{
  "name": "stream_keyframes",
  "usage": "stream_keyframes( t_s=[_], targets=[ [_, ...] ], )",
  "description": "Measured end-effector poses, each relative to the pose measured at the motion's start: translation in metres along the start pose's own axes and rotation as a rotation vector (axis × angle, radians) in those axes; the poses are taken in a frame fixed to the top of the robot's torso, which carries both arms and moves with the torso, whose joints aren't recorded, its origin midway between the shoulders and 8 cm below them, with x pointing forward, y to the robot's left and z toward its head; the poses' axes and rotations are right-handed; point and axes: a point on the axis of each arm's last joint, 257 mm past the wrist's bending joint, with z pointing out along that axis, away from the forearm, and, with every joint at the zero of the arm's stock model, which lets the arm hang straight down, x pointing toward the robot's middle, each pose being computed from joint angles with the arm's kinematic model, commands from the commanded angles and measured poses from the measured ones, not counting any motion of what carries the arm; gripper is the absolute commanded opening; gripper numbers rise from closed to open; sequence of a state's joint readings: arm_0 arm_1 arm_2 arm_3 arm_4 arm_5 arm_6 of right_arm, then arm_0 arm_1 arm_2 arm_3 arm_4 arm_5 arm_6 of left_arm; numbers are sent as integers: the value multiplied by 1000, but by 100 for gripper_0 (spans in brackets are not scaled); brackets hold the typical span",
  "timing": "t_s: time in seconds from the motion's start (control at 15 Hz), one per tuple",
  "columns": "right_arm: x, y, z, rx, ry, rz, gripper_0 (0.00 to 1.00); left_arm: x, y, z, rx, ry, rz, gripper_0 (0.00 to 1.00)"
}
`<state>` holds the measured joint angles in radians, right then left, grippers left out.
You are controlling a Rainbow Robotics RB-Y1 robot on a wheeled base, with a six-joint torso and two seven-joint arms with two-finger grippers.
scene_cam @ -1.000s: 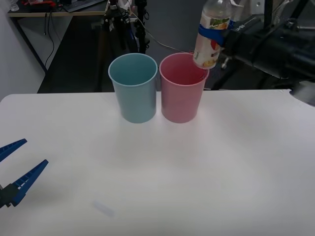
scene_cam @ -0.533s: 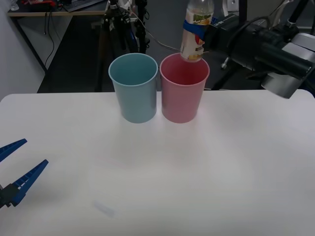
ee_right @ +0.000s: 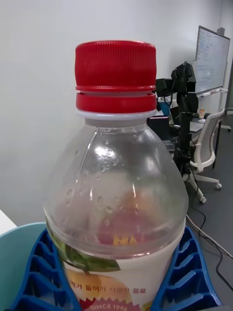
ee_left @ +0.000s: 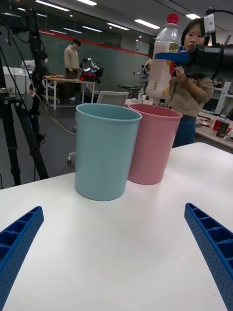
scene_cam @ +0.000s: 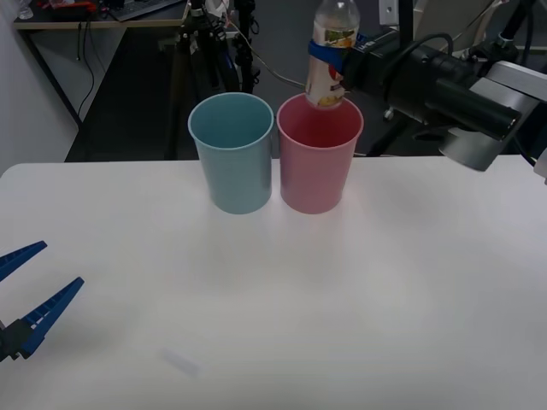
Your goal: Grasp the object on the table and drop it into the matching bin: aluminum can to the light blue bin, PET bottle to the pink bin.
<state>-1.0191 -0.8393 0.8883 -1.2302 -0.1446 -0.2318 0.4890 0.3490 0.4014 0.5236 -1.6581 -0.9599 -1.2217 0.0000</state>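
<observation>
My right gripper [scene_cam: 329,64] grips the bottle [scene_cam: 329,53] upright above the pink bin [scene_cam: 317,166], beside the blue bin [scene_cam: 232,162]; my left gripper [scene_cam: 26,295] hangs spread wide over the table [scene_cam: 342,290]

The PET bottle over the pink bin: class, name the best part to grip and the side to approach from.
Grip the PET bottle around its straight labelled body, below the tapering shoulder, from the side. It stands nearly upright above the pink bin, and the right tool holds it just so, fingers clamped on the label band. The left tool waits open over the table.
</observation>
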Motion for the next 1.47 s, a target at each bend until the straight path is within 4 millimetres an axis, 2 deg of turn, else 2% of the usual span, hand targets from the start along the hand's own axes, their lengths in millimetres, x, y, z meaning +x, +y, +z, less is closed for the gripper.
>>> stream_keyframes(
  t_s=[0.07, 0.6, 1.2, 1.47],
  targets=[
    [0, 0, 0, -1, 0, 5, 100, 0, 0, 0, 0, 0, 0, 100],
    [-2, 8, 2, -15, -4, 26, 100, 0, 0, 0, 0, 0, 0, 100],
    [-4, 7, 1, -14, -5, 22, 100, 0, 0, 0, 0, 0, 0, 100],
    [-14, 8, -22, -25, -4, 30, 100, 0, 0, 0, 0, 0, 0, 100]
  ],
)
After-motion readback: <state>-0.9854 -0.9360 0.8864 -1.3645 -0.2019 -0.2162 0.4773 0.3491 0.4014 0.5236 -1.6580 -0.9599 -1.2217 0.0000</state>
